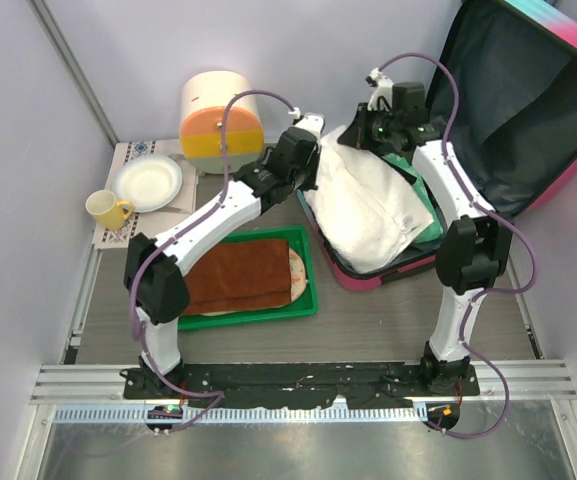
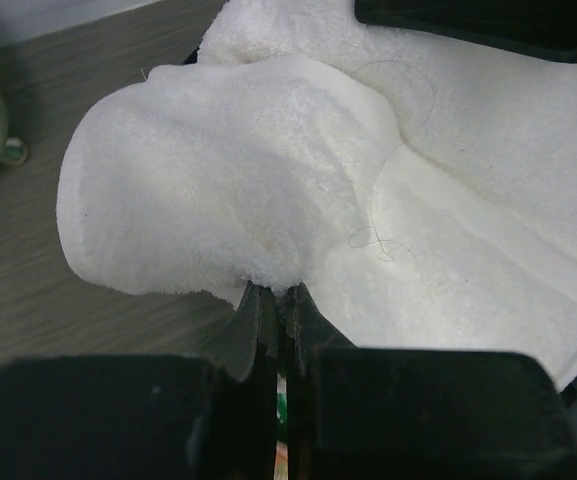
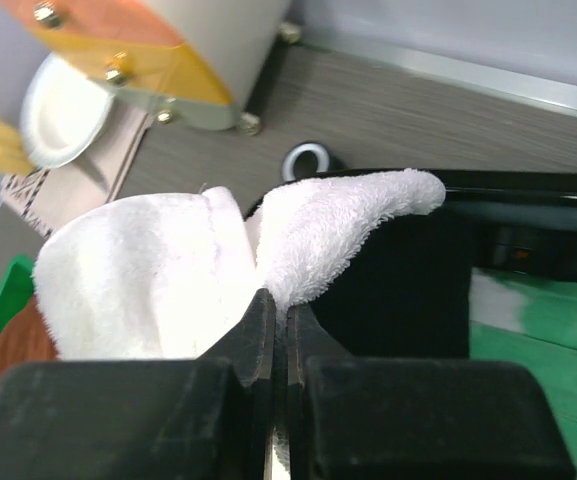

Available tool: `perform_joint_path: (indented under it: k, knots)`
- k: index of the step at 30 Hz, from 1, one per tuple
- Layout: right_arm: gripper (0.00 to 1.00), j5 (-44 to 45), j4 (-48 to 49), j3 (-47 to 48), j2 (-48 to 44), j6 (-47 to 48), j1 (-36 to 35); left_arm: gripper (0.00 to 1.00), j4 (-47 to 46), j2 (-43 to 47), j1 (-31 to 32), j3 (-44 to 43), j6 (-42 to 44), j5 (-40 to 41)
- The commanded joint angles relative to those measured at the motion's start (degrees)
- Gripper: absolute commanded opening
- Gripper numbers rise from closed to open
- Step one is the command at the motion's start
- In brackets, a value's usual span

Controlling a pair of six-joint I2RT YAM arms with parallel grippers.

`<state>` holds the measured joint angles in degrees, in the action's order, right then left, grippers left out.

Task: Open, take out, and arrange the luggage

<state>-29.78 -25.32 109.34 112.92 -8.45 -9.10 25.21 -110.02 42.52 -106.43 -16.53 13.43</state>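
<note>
- Clearly the biggest thing in view is the luggage (image 1: 516,110). It lies at the far right with its lid thrown fully back and the dark lining showing, so the opening step looks done.
- Draped over its lower half is a white towel (image 1: 368,205), bunched up at its far end. It hangs over the luggage rather than clear of it, so I judge that taking it out is the step in hand.
- To the left, just beside the luggage, sits a green tray (image 1: 253,316).
- In the tray a brown cloth (image 1: 236,275) lies flat, which suggests that part of the arranging is done.
- At the back stands a round cream-and-orange drawer box (image 1: 218,118), apart from the work.
- Under the towel a green-patterned item (image 3: 538,345) shows inside the luggage, so more seems left to unpack.
- Its jaws pressed together, the left gripper (image 2: 273,293) has a fold of the towel's edge nipped between them.
- Likewise clamped tight, the right gripper (image 3: 273,305) pinches a tuft of towel at another edge, above the luggage's black rim.
- What is left, as far as I can tell, is to lift the towel clear, set it down, and then empty and arrange the rest.
</note>
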Motion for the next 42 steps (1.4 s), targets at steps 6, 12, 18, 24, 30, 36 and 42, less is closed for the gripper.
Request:
perform_joint_path:
  k: [6,12,18,24,30,36,42]
  knots:
    - [0.01,-2.4,1.2,-1.1,-8.1,1.7,-12.4,0.00,7.1,20.9,2.2,11.7,-8.9,11.7]
    - [0.01,-1.9,1.6,-0.4,-7.2,1.1,-20.1,0.00,16.4,27.1,2.9,16.4,-11.7,11.6]
    - [0.01,-0.3,2.4,-5.2,-5.9,2.2,-25.8,0.00,16.5,33.5,2.9,26.9,-10.1,9.4]
    - [0.01,1.5,1.2,-7.4,-5.6,3.3,-26.2,0.00,14.3,35.3,2.8,29.4,-9.7,10.7]
    - [0.01,0.3,3.0,-7.7,-5.6,1.8,-26.8,0.00,16.3,38.6,2.7,32.9,-8.3,13.2]
    - [0.01,0.1,6.2,-6.4,-2.8,-0.6,-30.4,0.00,20.0,43.7,1.9,36.2,-4.2,15.6]
    - [0.01,3.5,8.9,-4.3,2.2,-2.3,-35.9,0.00,28.2,47.6,-1.3,39.7,-1.0,17.9]
